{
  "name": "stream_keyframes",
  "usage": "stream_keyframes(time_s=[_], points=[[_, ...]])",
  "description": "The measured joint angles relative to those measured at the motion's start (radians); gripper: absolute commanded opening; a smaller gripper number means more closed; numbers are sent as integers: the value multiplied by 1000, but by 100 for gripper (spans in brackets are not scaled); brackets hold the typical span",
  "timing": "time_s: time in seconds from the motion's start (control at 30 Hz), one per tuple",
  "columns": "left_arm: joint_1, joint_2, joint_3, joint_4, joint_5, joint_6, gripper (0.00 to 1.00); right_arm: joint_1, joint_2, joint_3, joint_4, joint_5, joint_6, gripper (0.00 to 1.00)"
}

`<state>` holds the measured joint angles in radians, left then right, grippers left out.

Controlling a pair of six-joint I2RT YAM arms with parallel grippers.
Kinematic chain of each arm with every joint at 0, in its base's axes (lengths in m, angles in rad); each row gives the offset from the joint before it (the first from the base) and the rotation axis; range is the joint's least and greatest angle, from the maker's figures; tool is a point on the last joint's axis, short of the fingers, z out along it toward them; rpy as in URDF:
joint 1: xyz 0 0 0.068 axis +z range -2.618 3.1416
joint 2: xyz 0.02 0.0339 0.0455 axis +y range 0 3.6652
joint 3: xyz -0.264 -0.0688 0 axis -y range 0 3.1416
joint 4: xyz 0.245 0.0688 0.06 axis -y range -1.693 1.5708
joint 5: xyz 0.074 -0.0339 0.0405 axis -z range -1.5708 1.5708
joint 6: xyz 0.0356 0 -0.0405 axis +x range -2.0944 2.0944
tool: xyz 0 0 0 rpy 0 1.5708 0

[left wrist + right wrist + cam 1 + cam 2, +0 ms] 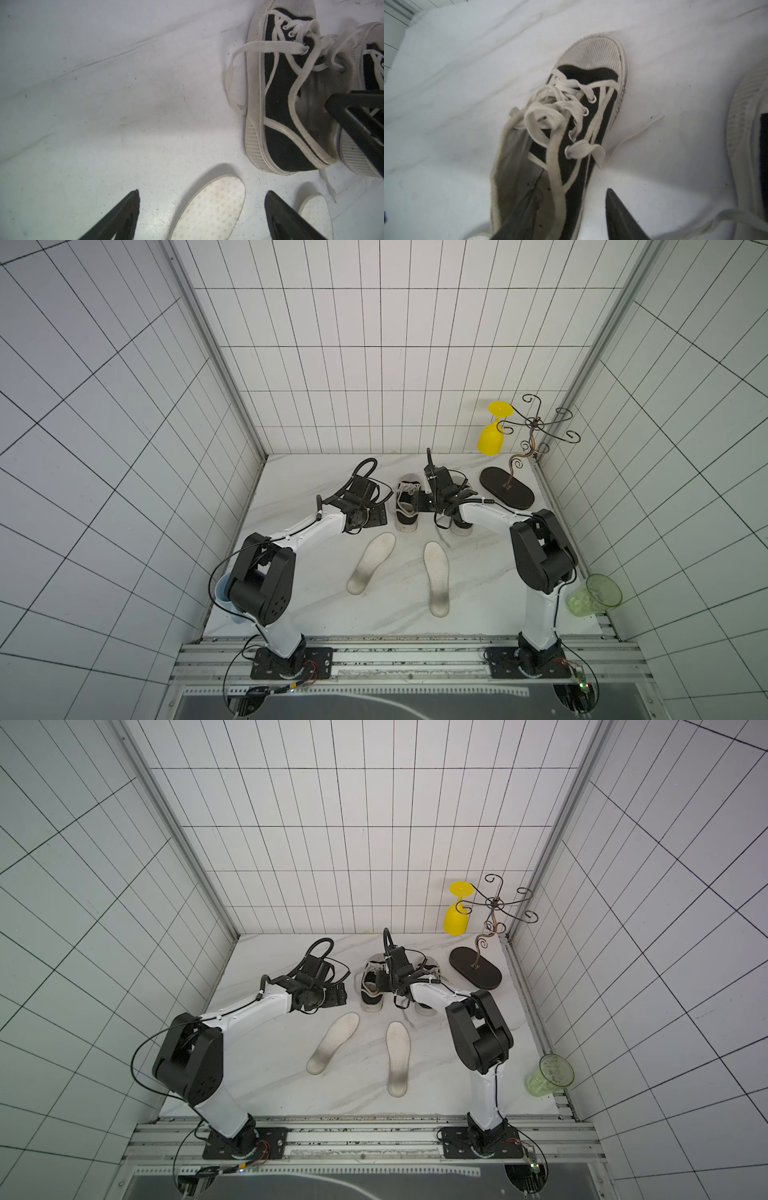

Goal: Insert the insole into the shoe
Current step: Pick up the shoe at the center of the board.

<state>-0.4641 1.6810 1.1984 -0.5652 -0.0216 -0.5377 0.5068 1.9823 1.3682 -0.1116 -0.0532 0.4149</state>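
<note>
Two black canvas shoes with white laces stand side by side at the back of the table. My right gripper [573,192] is at the shoe [405,506] [571,124] on the left of the pair. One finger is inside its opening and the other stands just outside its side wall, with a gap still showing. The other shoe [462,526] is mostly hidden under that wrist. Two white insoles lie flat in front of the shoes, one [372,562] to the left and one [437,576] to the right. My left gripper [202,192] hovers open over the toe end of the left insole [209,209], touching nothing.
A wire glass rack on a dark oval base [507,487] stands at the back right with a yellow wine glass [492,435] hanging from it. A green tumbler [594,595] sits at the table's right front edge. Loose laces [232,83] trail beside the shoes.
</note>
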Motion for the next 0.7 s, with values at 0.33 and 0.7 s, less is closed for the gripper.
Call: stream_keyframes(time_s=[0.33,0.7], points=[[40,-14,39,-39,-14,18,92,5,41,29,-19,19,-6,7],[-20,-2,-93,-4,18,39,75,13,-199,-82,-38,-17,115,0]])
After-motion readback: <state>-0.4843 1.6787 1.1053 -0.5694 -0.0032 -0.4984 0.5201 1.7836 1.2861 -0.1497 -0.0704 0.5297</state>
